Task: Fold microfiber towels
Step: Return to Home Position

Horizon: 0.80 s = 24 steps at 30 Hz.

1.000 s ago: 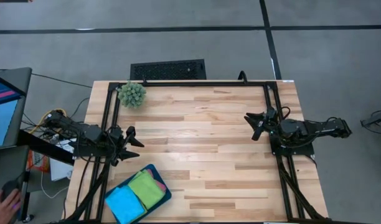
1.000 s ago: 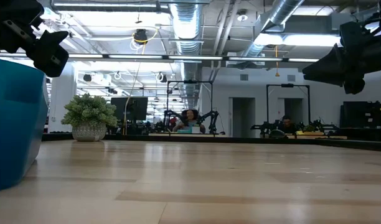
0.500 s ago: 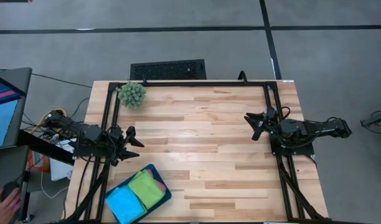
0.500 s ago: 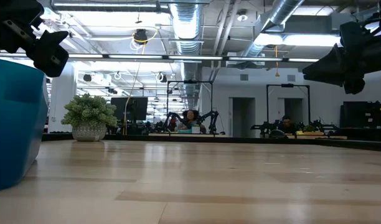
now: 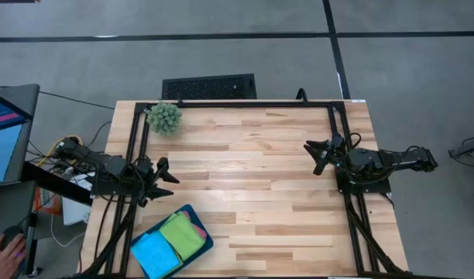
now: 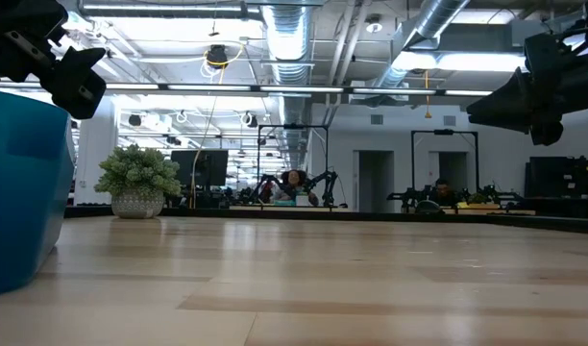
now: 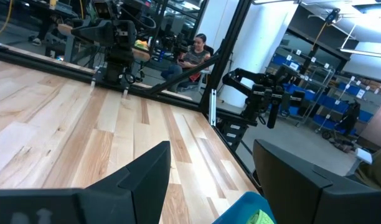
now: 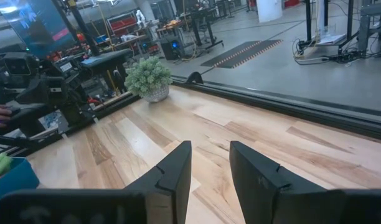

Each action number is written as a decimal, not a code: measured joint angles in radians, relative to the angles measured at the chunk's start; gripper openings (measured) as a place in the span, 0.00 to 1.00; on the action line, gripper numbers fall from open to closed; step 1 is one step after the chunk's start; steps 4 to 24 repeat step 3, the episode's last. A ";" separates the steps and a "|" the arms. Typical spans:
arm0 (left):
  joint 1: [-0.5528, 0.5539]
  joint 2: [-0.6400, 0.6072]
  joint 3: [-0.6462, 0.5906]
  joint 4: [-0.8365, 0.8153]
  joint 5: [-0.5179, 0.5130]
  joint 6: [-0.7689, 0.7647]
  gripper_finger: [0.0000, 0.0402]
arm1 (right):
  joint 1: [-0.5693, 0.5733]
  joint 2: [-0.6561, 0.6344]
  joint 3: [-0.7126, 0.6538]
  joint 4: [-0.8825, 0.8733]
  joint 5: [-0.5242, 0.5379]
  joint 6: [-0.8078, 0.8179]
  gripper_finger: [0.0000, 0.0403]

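High view, towels: we see the blue towel [image 5: 154,252] and the green towel [image 5: 182,235] folded into small squares, side by side in the teal tray [image 5: 205,245] at the counter's [image 5: 252,194] near left corner. The pair's long axis follows the tray's, running diagonally across the corner.
High view, left end effector [image 5: 168,177]: it hangs over the counter's left edge, just beyond the tray, with its fingers spread and gripping nothing.
High view, right end effector [image 5: 314,156]: it sits at the right side, well apart from the towels, with its fingers parted and empty.
High view, plant [image 5: 164,117]: it stands at the far left corner.
Low view, tray [image 6: 20,192]: only its wall shows, and it hides the towels. Both arms hang above the counter.
Left wrist view, left end effector [image 7: 212,149]: its fingers [image 7: 147,180] stand wide apart over bare wood. A corner of the green towel [image 7: 260,216] peeks up in the tray.
Right wrist view, right end effector [image 8: 210,146]: we see a moderate gap between its fingers and nothing in it. The plant [image 8: 149,78] lies ahead.
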 joint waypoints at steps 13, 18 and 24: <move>0.000 0.000 0.000 0.000 0.000 0.000 0.55 | 0.000 0.000 0.000 0.000 0.000 0.000 0.33; 0.000 0.000 0.000 0.000 0.000 0.000 0.55 | 0.000 0.000 0.000 0.000 0.000 0.000 0.33; 0.000 0.000 0.000 0.000 0.000 0.000 0.55 | 0.000 0.000 0.000 0.000 0.000 0.000 0.33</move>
